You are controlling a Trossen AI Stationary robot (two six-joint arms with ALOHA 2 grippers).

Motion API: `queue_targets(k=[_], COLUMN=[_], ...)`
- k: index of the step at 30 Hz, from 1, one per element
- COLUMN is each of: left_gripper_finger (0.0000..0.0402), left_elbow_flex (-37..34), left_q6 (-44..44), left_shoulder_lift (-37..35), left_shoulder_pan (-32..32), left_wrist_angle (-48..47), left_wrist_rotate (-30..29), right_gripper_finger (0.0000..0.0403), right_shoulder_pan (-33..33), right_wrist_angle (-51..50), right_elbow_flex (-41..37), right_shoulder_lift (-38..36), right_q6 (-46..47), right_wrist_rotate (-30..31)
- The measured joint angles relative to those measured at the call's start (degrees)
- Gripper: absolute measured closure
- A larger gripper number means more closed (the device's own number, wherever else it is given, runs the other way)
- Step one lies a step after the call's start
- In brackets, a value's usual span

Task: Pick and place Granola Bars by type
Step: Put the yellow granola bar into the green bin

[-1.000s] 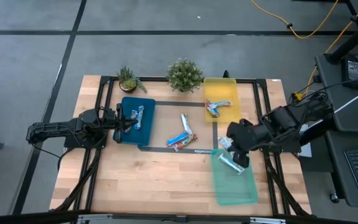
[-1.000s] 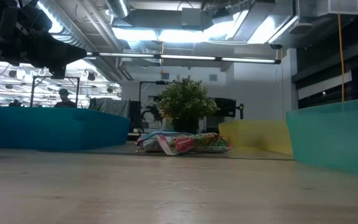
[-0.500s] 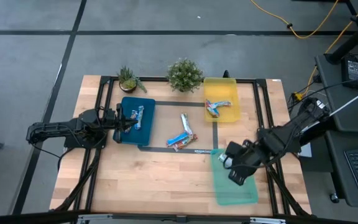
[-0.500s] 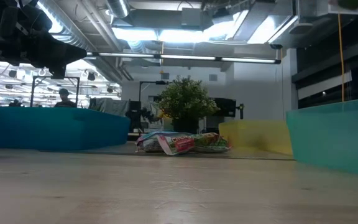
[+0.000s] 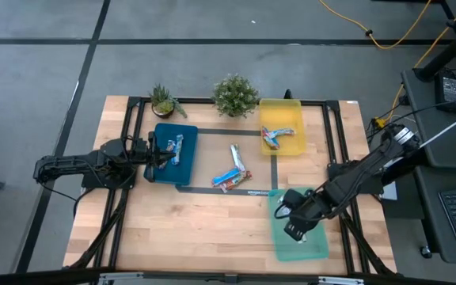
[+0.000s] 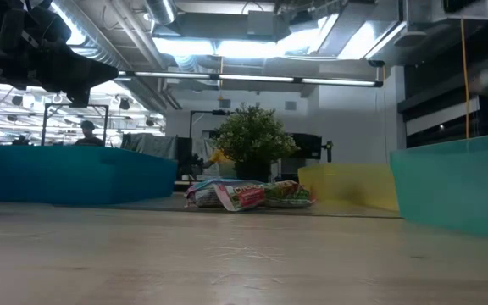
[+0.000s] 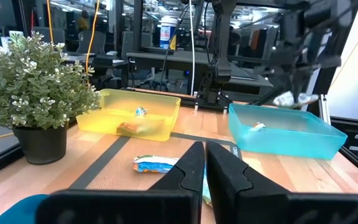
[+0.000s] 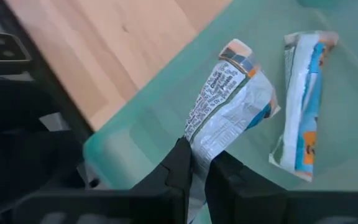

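We see the right gripper (image 5: 293,228) over the green tray (image 5: 317,246), a shallow translucent plastic rectangle at the table's near right. Its two dark fingers (image 8: 182,167) are pinched together on the crimped end of a silvery bar (image 8: 225,106), whose crinkled foil wrapper carries fine print and a patch of blue. The wrapper fans out wider away from the grip. A second bar (image 8: 303,106), slim and flat with a white, blue and orange wrapper, lies on the smooth tray floor just beside the held one. The left gripper (image 5: 158,154) hovers over the left side of the blue tray (image 5: 187,162), its fingers (image 7: 189,169) closed together with nothing between them. We count two bars (image 5: 172,148) in that tray. The yellow tray (image 5: 293,111), a glossy rectangular plastic tub, holds further bars (image 5: 276,136). Loose bars (image 5: 232,170) lie in a small pile on the table (image 5: 188,229), a pale wood-grain surface crossed by dark tape lines, between the blue and yellow trays. In the low view their wrappers (image 6: 244,194) show red and green print. Two potted plants stand along the far edge: a bushy one (image 5: 235,95) with small pale leaves in a dark pot, and a smaller spiky one (image 5: 163,100).
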Motion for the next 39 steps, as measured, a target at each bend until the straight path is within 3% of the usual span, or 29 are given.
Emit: queue_targets(k=[6, 11, 19, 24, 39], left_gripper_finger=[0.0389, 0.0393, 0.0389, 0.0393, 0.0393], left_elbow_flex=[0.0, 0.0, 0.0, 0.0, 0.0], left_q6=[0.0, 0.0, 0.0, 0.0, 0.0], left_shoulder_lift=[0.0, 0.0, 0.0, 0.0, 0.0], left_shoulder_pan=[0.0, 0.0, 0.0, 0.0, 0.0], left_wrist_angle=[0.0, 0.0, 0.0, 0.0, 0.0], left_wrist_rotate=[0.0, 0.0, 0.0, 0.0, 0.0], right_gripper_finger=[0.0364, 0.0364, 0.0364, 0.0364, 0.0363], right_shoulder_pan=[0.0, 0.0, -0.1, -0.4, -2.4], right_wrist_angle=[11.9, 18.2, 17.3, 13.2, 13.5], right_elbow_flex=[-9.2, -13.4, -14.4, -14.5, -14.5], right_shoulder_lift=[0.0, 0.0, 0.0, 1.2, 7.9], right_q6=[-0.1, 0.0, -0.1, -0.2, -1.5], right_wrist_rotate=[-5.1, -5.4, -4.6, 1.0, 0.6])
